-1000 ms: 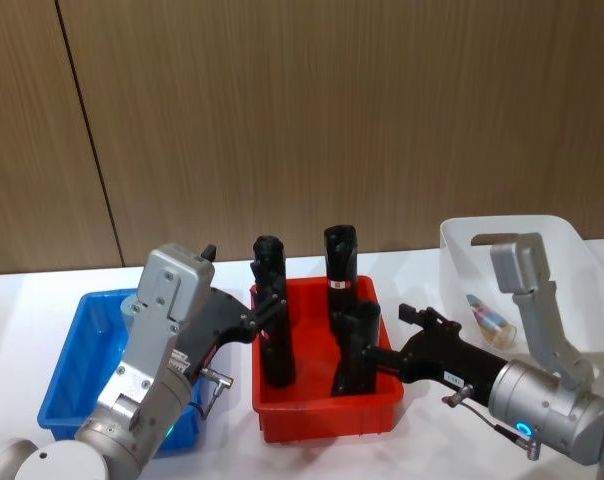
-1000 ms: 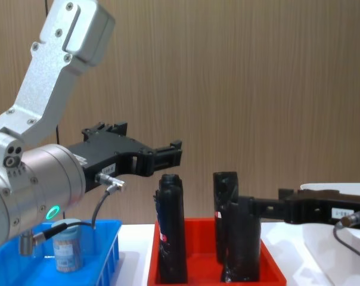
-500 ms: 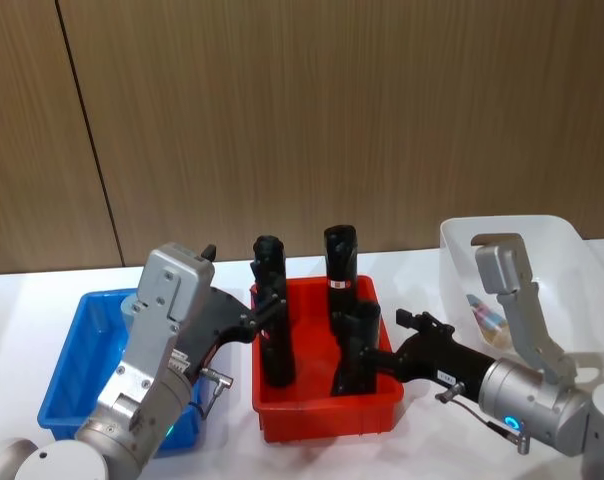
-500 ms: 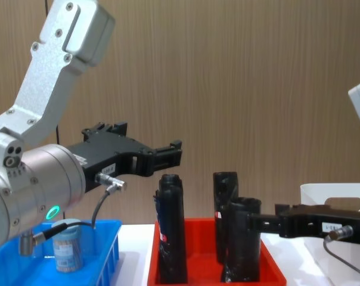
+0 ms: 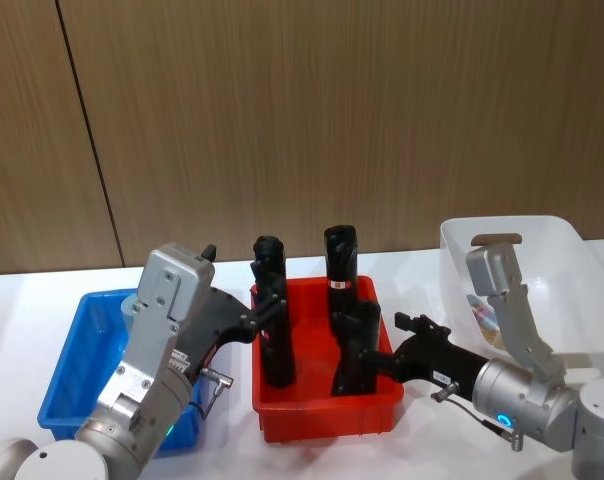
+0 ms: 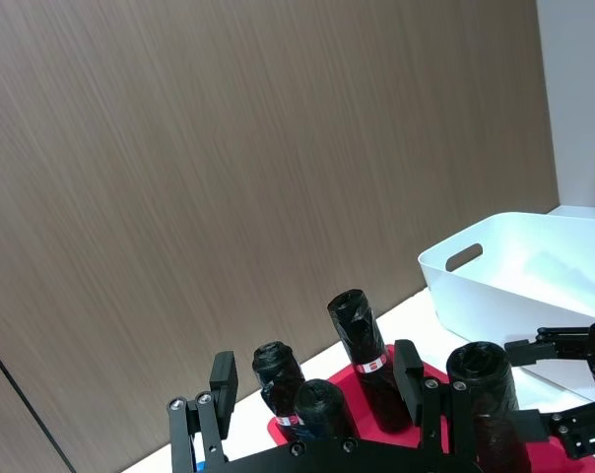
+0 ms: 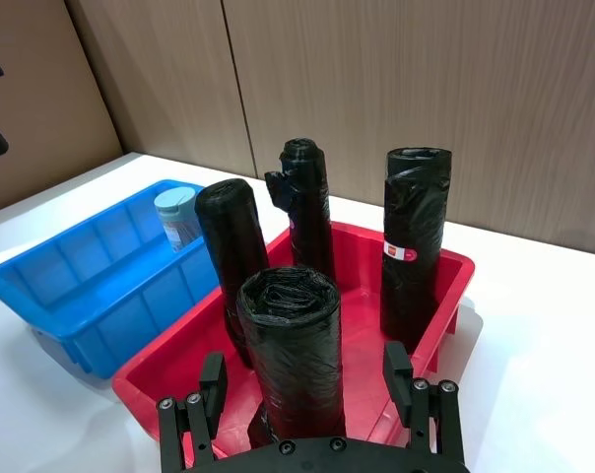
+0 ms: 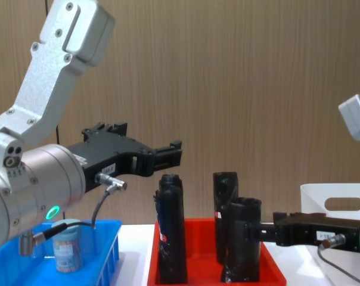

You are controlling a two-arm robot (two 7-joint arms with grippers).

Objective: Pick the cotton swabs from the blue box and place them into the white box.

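Observation:
One tub of cotton swabs stands in the blue box, also seen in the right wrist view as cotton swabs at the far end of the blue box. My left gripper hangs open and empty, high above the gap between the blue box and the red tray. My right gripper is open low over the red tray, its fingers either side of the nearest black tube. The white box stands at the right; a swab tub peeks out behind my right arm.
A red tray between the two boxes holds several upright black tubes. A wood-panel wall stands close behind the white table. The left arm's forearm hangs over the blue box.
My right arm has swung a little leftward and lowered, bringing its gripper down beside the front black tube. The left arm has not moved.

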